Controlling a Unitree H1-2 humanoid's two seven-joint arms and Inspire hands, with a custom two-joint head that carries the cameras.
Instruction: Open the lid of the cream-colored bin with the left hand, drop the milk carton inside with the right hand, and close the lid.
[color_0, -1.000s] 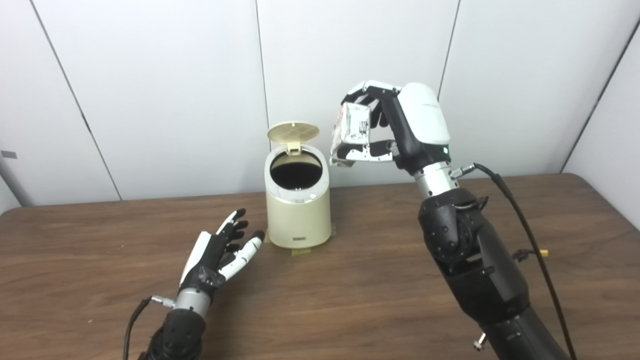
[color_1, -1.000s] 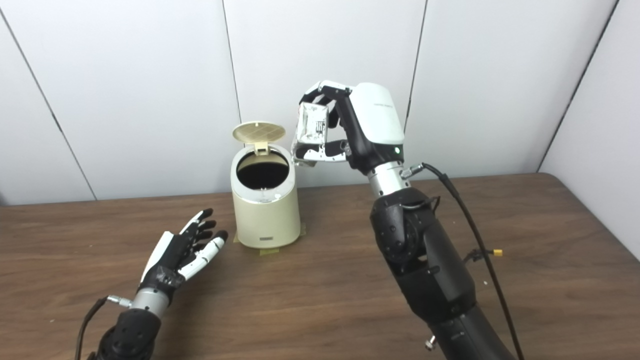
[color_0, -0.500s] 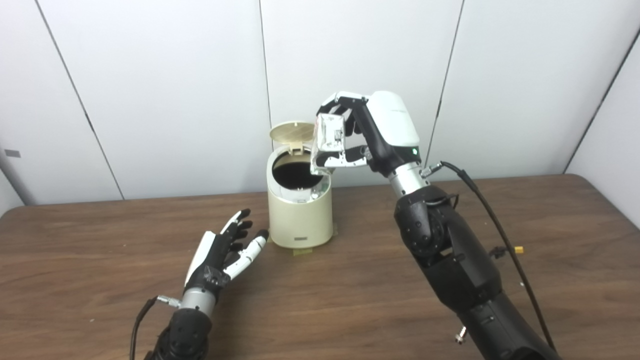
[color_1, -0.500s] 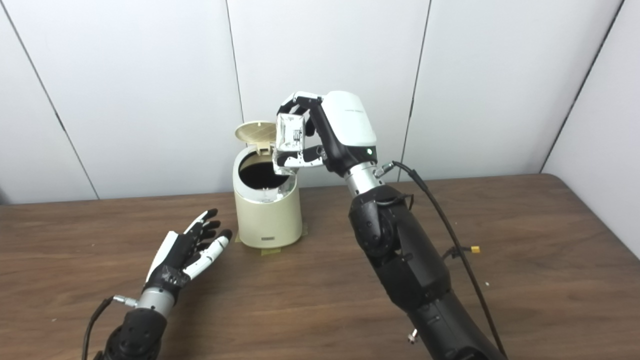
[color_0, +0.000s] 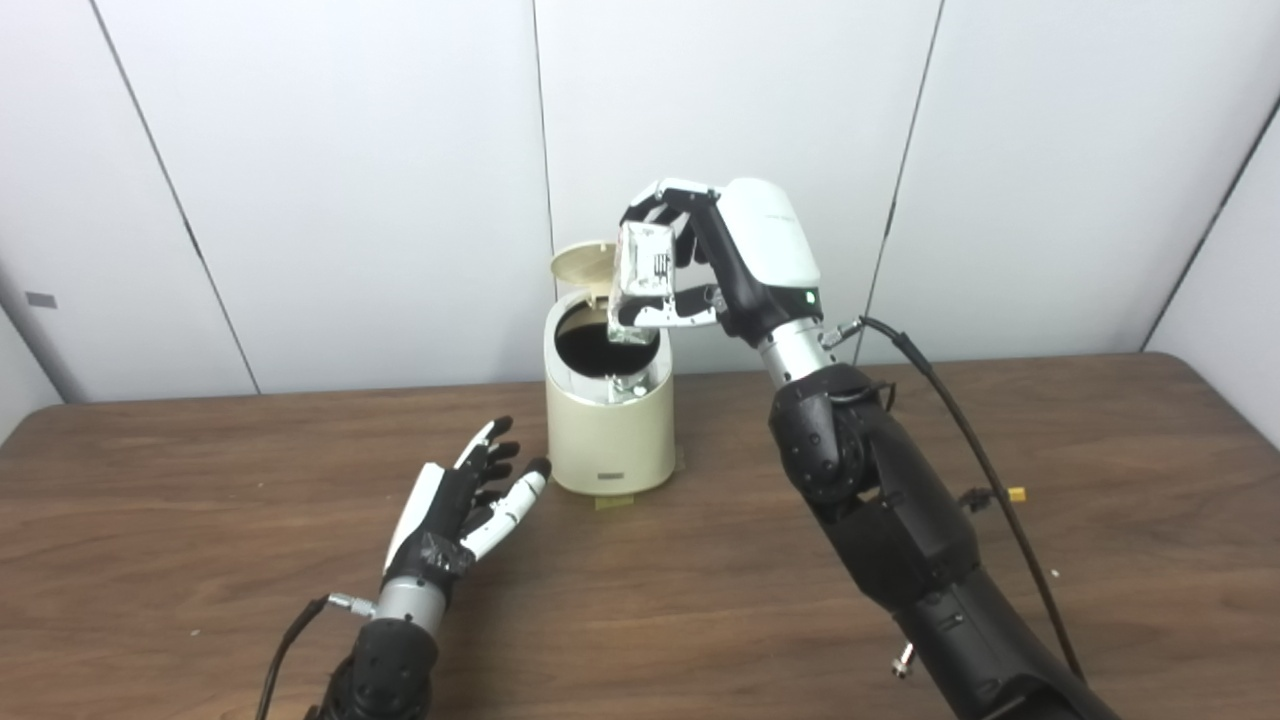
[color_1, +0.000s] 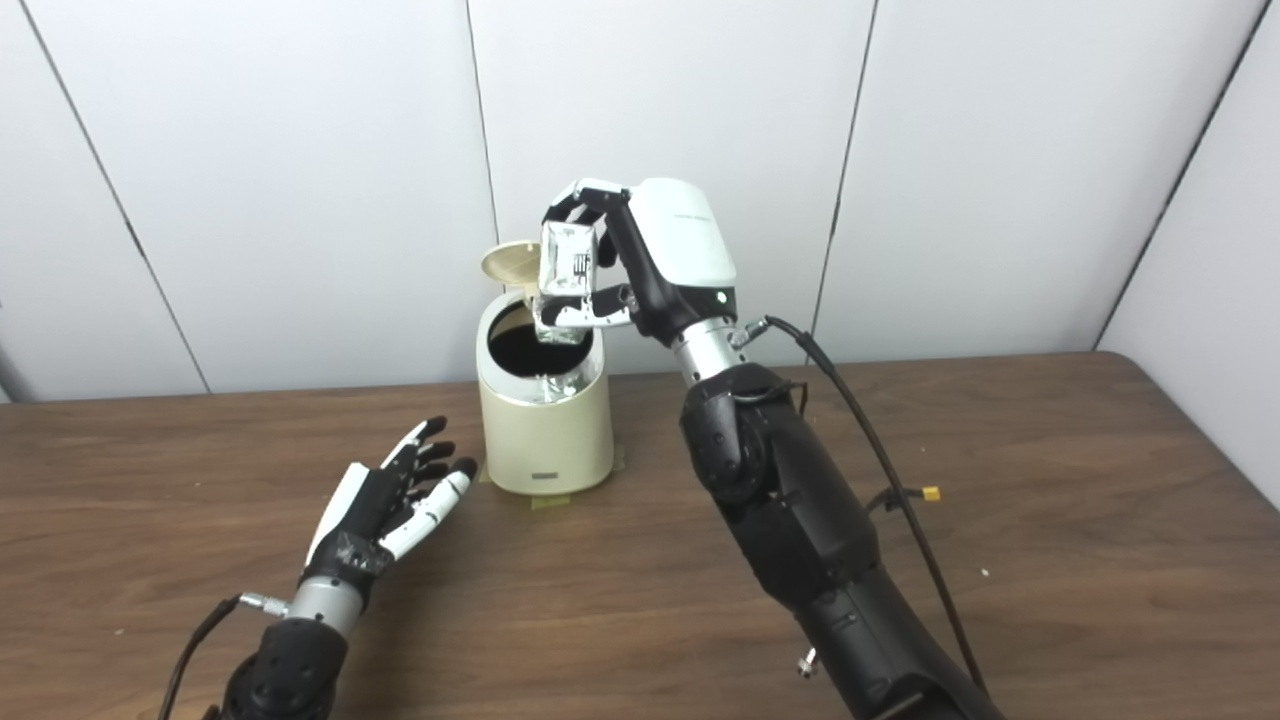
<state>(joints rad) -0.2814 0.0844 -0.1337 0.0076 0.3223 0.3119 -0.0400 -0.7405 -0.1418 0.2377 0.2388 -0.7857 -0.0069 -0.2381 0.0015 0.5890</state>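
Observation:
The cream-colored bin (color_0: 610, 440) stands on the table near the back wall. Its round lid (color_0: 580, 262) is flipped up at the rear and the dark opening (color_0: 592, 345) shows. My right hand (color_0: 700, 270) is shut on the silvery milk carton (color_0: 640, 285) and holds it upright just above the right part of the opening. The carton (color_1: 562, 275) hides part of the lid. My left hand (color_0: 462, 505) is open and empty, palm facing right, low over the table to the front left of the bin.
The brown table (color_0: 700, 610) reaches to the white panel wall behind the bin. Tape patches (color_0: 612, 500) sit under the bin's base. A black cable (color_0: 960, 420) with a yellow tag hangs off my right forearm.
My right hand has carried the carton left and down from beside the bin to over its opening. The left hand has stayed put. The camera has shifted a little.

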